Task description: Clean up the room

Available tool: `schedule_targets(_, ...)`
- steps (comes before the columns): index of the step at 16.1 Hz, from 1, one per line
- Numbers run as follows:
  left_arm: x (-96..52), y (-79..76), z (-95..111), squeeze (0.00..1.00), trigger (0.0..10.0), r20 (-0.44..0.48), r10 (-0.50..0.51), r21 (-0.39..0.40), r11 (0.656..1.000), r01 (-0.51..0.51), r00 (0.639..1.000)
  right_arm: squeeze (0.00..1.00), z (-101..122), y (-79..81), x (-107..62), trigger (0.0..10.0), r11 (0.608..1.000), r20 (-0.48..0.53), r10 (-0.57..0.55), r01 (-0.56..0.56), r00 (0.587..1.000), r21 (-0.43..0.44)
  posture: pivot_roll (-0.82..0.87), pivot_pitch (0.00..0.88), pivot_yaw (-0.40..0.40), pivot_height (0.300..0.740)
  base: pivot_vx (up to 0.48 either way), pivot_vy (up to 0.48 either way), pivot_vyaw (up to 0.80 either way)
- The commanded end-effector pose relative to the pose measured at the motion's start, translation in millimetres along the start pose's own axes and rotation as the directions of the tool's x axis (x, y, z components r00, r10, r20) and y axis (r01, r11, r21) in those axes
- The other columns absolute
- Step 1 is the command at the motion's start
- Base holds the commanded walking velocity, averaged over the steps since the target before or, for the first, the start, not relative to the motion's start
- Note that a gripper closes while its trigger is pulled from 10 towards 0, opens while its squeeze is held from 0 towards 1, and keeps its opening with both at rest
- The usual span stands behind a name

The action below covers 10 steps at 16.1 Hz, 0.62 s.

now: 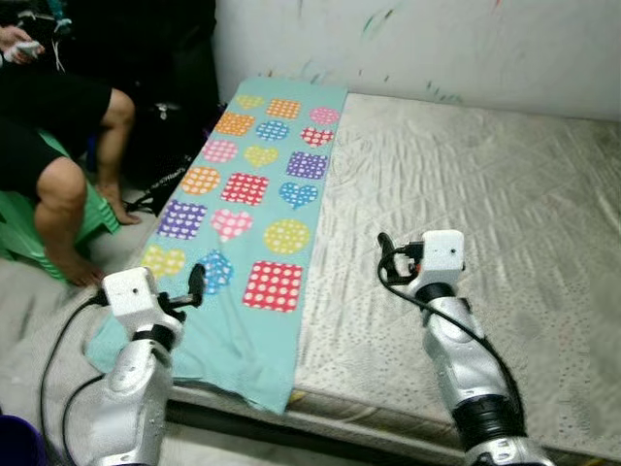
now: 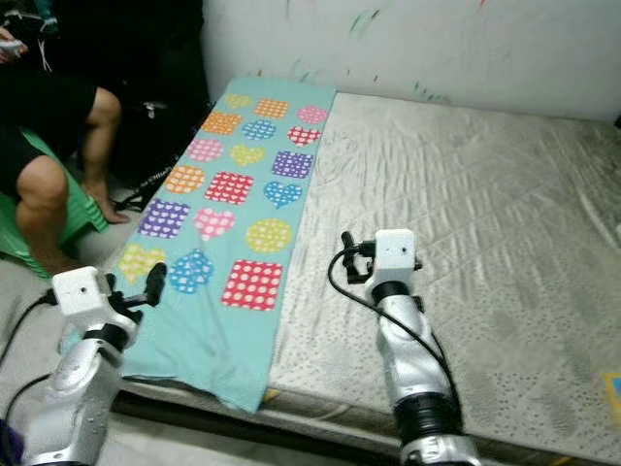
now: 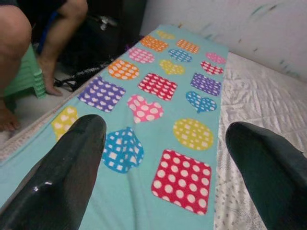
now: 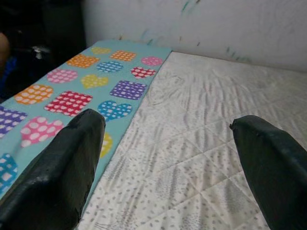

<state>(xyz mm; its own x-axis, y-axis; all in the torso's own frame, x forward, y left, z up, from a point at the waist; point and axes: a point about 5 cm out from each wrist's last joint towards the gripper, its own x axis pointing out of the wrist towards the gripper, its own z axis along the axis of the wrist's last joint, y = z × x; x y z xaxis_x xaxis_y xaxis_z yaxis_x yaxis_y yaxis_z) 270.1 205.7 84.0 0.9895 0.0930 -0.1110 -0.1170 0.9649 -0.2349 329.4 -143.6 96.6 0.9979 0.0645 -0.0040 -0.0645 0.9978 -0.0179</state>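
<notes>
A turquoise cloth (image 1: 262, 194) printed with dotted hearts, squares and circles lies flat along the left side of a bare quilted mattress (image 1: 485, 214), its near end hanging over the front edge. My left gripper (image 1: 197, 282) hovers high over the cloth's near left part. It is open, its fingers (image 3: 72, 167) wide apart with nothing between them. My right gripper (image 1: 385, 254) is over the bare mattress just right of the cloth's edge, also open and empty, as its fingers (image 4: 57, 167) show in the right wrist view.
A person (image 1: 58, 184) sits on a green stool (image 1: 92, 218) at the left, bare feet on the floor beside the mattress. Black cables (image 1: 160, 184) lie on the floor near the cloth's left edge. A marked white wall (image 1: 437, 39) stands behind the mattress.
</notes>
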Motion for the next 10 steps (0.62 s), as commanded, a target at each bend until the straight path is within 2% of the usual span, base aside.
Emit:
schedule_targets(1, 0.0, -1.6, -1.8, 0.0, 10.0, -0.007, 0.001, 0.006, 1.0, -0.001, 1.0, 0.0, 4.0, -4.8, 2.1, 10.0, 1.0, 0.008, -0.007, 0.007, 1.0, -0.001, -0.1, 0.046, -0.001, 0.74, 0.0, -0.337, 0.0)
schedule_targets(8, 0.2, -1.4, -2.3, 0.0, 10.0, -0.009, 0.001, 0.01, 1.0, -0.001, 1.0, 0.0, 4.5, -4.0, 2.8, 10.0, 1.0, 0.011, -0.005, 0.005, 1.0, 0.001, -0.1, 0.043, -0.001, 0.74, 0.0, -0.336, -0.51)
schedule_targets(10, -0.3, -1.0, -2.2, 0.0, 10.0, -0.005, 0.008, -0.008, 1.0, -0.008, 1.0, 0.0, 4.5, -4.0, 2.5, 10.0, 1.0, 0.011, -0.007, 0.007, 1.0, 0.002, -0.1, 0.047, 0.0, 0.74, 0.0, 0.0, 0.0)
